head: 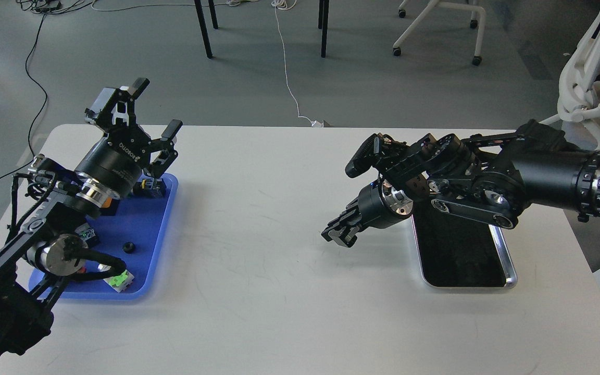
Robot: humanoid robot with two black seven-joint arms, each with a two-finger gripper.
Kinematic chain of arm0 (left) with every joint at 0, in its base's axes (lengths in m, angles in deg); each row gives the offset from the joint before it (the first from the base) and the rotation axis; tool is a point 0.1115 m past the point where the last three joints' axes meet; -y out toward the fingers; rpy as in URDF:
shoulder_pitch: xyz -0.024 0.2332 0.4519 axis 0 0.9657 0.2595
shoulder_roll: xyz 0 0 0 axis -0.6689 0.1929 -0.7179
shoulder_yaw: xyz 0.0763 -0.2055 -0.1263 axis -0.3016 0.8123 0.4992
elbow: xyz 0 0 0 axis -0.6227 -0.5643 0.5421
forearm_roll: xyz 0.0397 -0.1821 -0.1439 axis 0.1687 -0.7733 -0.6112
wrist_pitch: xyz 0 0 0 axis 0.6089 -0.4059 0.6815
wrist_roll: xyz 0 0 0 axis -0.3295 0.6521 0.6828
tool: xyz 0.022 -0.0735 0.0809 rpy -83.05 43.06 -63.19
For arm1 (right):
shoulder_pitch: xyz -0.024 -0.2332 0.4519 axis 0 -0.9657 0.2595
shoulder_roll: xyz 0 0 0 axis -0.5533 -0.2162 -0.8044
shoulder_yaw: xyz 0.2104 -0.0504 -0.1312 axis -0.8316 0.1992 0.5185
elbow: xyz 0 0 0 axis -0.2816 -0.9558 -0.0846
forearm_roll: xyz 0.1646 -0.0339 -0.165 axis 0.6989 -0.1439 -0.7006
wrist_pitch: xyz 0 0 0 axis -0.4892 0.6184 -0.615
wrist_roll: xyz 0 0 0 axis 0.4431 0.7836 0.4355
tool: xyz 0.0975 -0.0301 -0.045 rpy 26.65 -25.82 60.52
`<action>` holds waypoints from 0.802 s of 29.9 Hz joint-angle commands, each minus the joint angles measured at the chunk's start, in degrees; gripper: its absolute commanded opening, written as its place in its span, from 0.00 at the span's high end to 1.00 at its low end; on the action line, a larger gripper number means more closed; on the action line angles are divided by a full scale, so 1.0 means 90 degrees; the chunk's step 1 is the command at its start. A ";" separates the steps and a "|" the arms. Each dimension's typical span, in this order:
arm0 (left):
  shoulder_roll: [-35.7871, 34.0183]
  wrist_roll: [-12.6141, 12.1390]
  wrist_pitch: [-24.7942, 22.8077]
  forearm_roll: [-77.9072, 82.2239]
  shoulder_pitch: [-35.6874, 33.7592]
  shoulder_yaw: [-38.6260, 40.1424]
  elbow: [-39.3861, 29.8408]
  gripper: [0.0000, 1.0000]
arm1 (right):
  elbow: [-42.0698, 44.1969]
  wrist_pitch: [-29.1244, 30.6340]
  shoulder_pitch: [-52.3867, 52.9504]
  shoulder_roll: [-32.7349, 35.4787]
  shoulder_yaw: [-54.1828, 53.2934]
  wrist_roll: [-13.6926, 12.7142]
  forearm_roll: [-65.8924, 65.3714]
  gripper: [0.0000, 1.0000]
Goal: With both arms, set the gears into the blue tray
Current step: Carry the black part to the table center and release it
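The blue tray [141, 221] lies at the table's left side. One small black gear [128, 247] rests on its floor near the front. My left gripper [155, 108] hangs open above the tray's far end, its two fingers spread wide with nothing between them. My right gripper [339, 235] is low over the bare table, just left of the steel tray, and points left and down. Its fingers are pressed together; I cannot make out anything tiny pinched between them.
The shiny steel tray [508, 263] sits at the right, its dark floor showing nothing. Push-button parts lie in the blue tray: a green one [119, 281] at the front and a black-yellow one [152, 186] at the far end. Chairs and cables are beyond the table.
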 commanded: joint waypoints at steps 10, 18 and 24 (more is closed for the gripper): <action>0.0000 0.0000 0.0011 0.0023 0.0144 0.0092 -0.0070 0.02 | 0.0649 -0.0445 -0.0388 -0.0797 0.0079 0.0000 0.0001 0.77; 0.0010 0.0000 0.0011 0.0033 0.0183 0.0151 -0.0099 0.02 | 0.0659 -0.0533 -0.0525 -0.0797 0.0226 0.0000 0.0001 0.73; 0.0000 0.0000 0.0011 0.0033 0.0183 0.0151 -0.0099 0.02 | 0.0659 -0.0582 -0.0515 -0.0797 0.0226 0.0000 0.0059 0.53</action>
